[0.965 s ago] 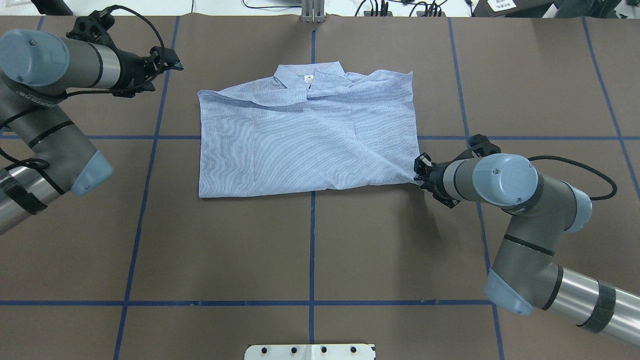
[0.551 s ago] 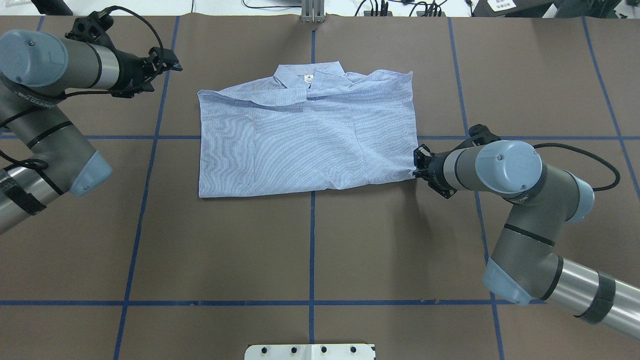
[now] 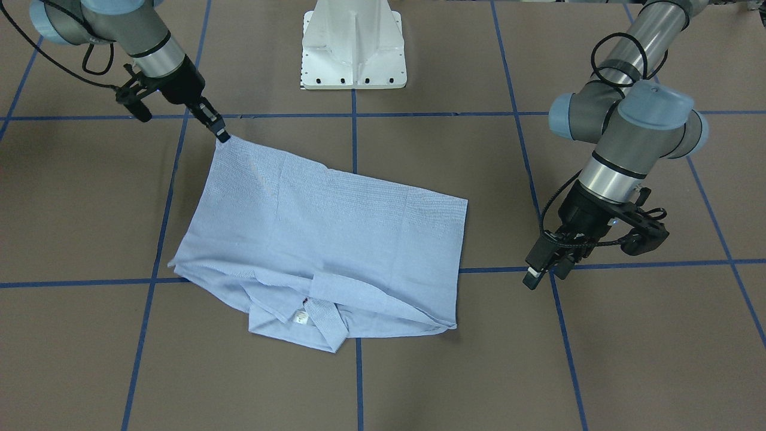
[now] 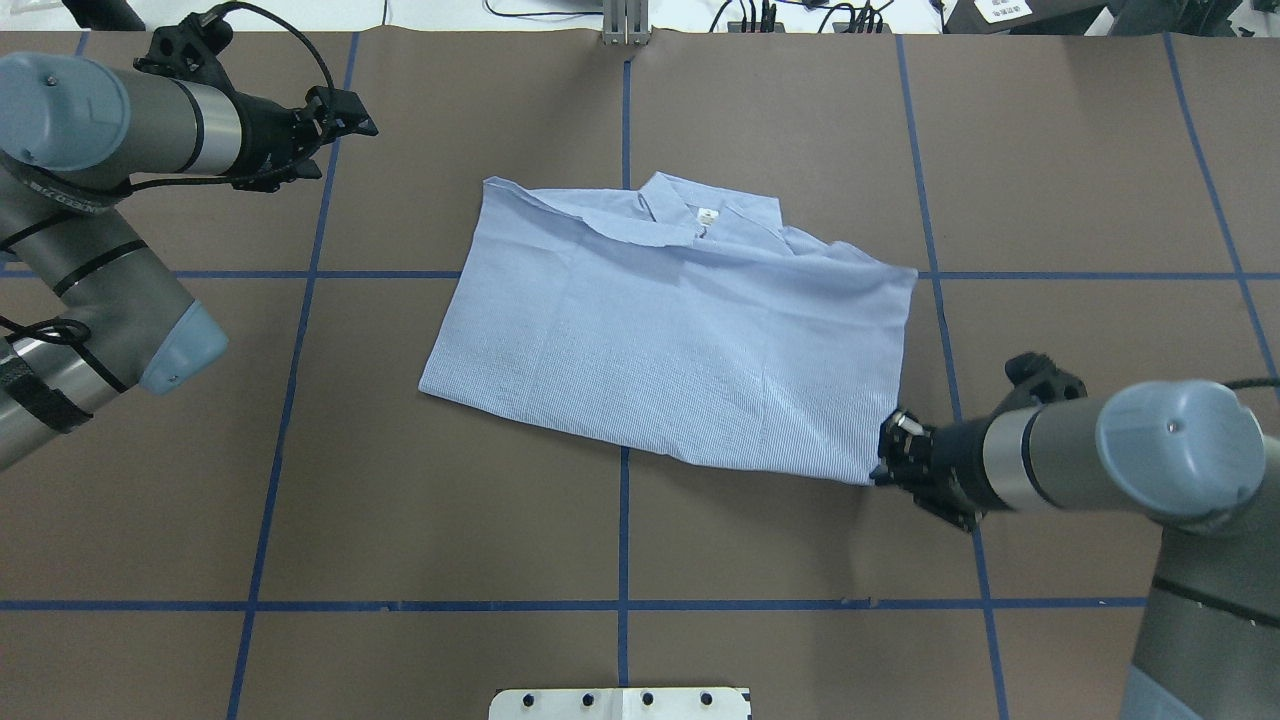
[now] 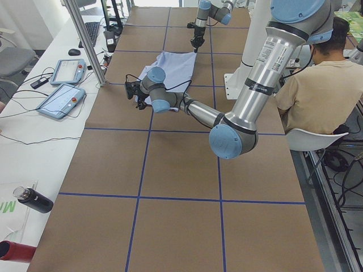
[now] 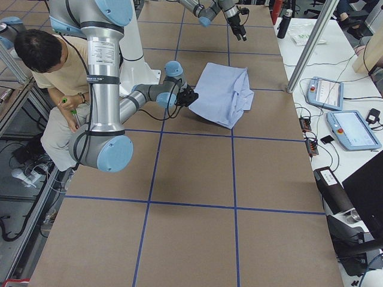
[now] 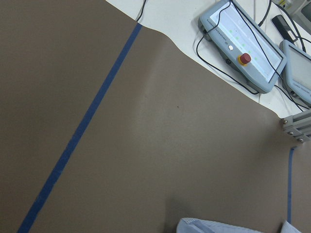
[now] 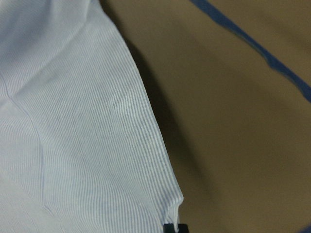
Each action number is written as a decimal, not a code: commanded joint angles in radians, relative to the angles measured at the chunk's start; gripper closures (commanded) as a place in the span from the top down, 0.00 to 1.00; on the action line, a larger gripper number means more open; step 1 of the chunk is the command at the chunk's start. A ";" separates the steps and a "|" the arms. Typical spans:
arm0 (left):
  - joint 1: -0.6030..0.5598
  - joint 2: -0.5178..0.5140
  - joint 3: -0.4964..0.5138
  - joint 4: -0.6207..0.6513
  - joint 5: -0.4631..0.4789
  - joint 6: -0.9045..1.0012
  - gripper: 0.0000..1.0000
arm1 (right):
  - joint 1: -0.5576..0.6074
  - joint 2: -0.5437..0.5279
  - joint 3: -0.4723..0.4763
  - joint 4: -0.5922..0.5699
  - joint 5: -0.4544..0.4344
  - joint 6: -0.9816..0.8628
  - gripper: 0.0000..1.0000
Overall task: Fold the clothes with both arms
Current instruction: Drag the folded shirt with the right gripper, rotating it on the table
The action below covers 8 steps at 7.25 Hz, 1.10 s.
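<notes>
- Find right jaws, on right arm (image 4: 1040, 465), clamped on a hem corner of the shirt (image 4: 680, 330). Right wrist view confirms the pinch at the tips.
- Locate shirt on the tabletop (image 4: 450, 520), spreading away from the right jaws, collar (image 4: 665, 195) on the side farthest from them, body skewed to the tape grid.
- Read the raised, shadowed edge beside the right jaws as a lift or drag, probably to square the cloth before a fold.
- Find left arm (image 4: 150, 125) well apart from the shirt, beyond its collar-side corner. Left jaws wide apart. Probably parked clear of the sliding cloth.
</notes>
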<state>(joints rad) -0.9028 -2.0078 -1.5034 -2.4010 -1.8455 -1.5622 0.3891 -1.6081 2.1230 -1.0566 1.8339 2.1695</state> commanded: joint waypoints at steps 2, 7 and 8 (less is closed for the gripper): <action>0.067 -0.003 -0.050 0.000 0.005 -0.077 1.00 | -0.218 -0.074 0.126 -0.002 0.313 0.006 0.44; 0.310 0.085 -0.295 0.176 0.024 -0.192 0.99 | 0.029 -0.027 0.108 0.000 0.323 -0.006 1.00; 0.391 0.092 -0.308 0.215 0.119 -0.228 0.99 | 0.163 0.088 0.018 0.000 0.327 -0.019 1.00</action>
<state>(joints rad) -0.6065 -1.9409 -1.7699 -2.2455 -1.8035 -1.7449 0.3998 -1.6206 2.2168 -1.0570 2.1566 2.1645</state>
